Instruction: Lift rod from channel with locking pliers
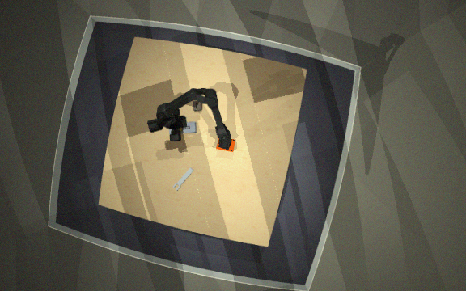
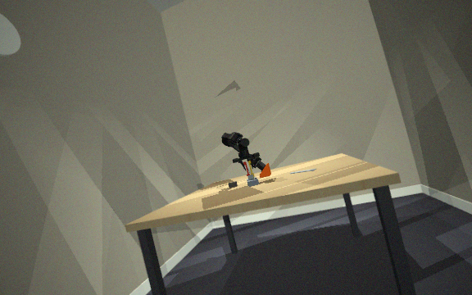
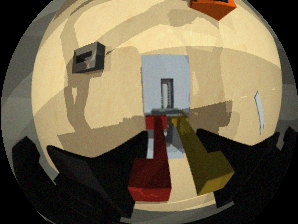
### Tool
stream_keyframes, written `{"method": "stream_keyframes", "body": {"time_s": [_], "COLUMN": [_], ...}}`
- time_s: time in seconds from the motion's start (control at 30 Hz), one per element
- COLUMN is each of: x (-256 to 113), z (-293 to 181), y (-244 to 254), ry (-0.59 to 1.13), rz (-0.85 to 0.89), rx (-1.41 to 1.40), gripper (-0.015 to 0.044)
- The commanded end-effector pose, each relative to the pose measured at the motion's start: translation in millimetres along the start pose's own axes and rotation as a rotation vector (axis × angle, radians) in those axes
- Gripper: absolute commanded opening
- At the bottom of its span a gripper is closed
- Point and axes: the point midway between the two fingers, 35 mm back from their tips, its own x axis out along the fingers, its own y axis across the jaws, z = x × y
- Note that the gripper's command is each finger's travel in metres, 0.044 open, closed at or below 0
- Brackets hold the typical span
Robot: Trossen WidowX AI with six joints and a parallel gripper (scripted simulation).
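My gripper is shut on the handles of the locking pliers, one red and one yellow. The handles stand apart between the black fingers. The pliers stand roughly upright, head down, over the blue-grey channel block. In the wrist view a narrow slot with a pale bar, seemingly the rod, shows just beyond the pliers' head. The jaws are hidden, so I cannot tell how far they reach into the channel. The dark holster is empty.
A flat pale wrench lies on the wooden table. The orange wedge is at the arm's base.
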Motion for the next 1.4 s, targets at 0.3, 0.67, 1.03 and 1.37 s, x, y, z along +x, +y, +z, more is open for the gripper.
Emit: {"method": "stream_keyframes", "body": {"time_s": [0.3,0.67,1.03,1.37], "x": [-1.3,-9.9,-18.7,-26.7], "z": [-0.3,-0.7,-0.7,-0.5], "y": [1.4,2.9,4.4,5.8], "ry": [0.004,0.004,0.005,0.006], "rz": [0.003,0.0,-0.003,-0.005], "rx": [0.0,0.0,0.0,0.0], "gripper": [0.0101,0.0101,0.0101,0.0101]}}
